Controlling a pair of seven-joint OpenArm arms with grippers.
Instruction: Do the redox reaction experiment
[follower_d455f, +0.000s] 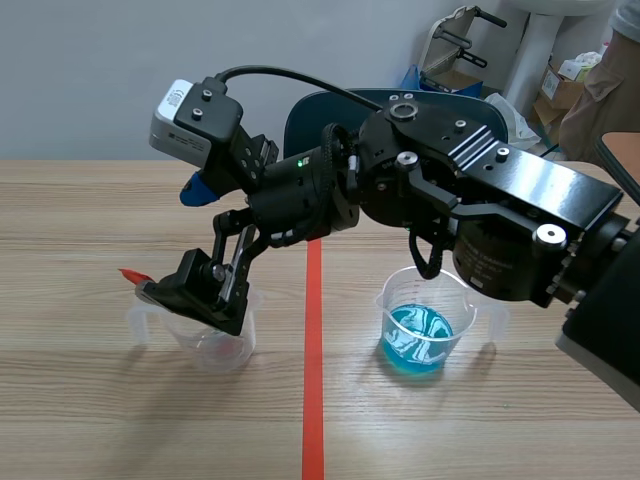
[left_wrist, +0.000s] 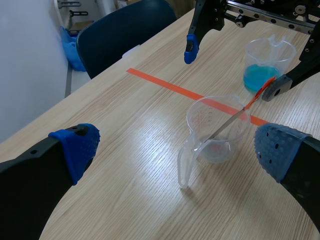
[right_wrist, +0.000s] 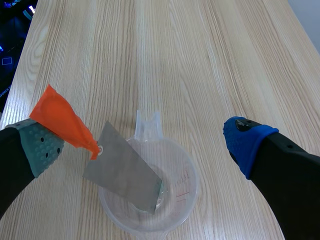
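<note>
Blue-liquid beaker (follower_d455f: 428, 330) by tape line (follower_d455f: 313, 400) (right arm (follower_d455f: 520, 190) overhangs rim).

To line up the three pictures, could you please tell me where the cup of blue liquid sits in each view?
Scene view: the cup of blue liquid stands just right of the tape line.
Left wrist view: far ahead of the left hand, beyond the tape line, at.
Right wrist view: not in it.
Shared landmark: the clear cup with the metal strip leaning in it, seen in all three views.
</note>
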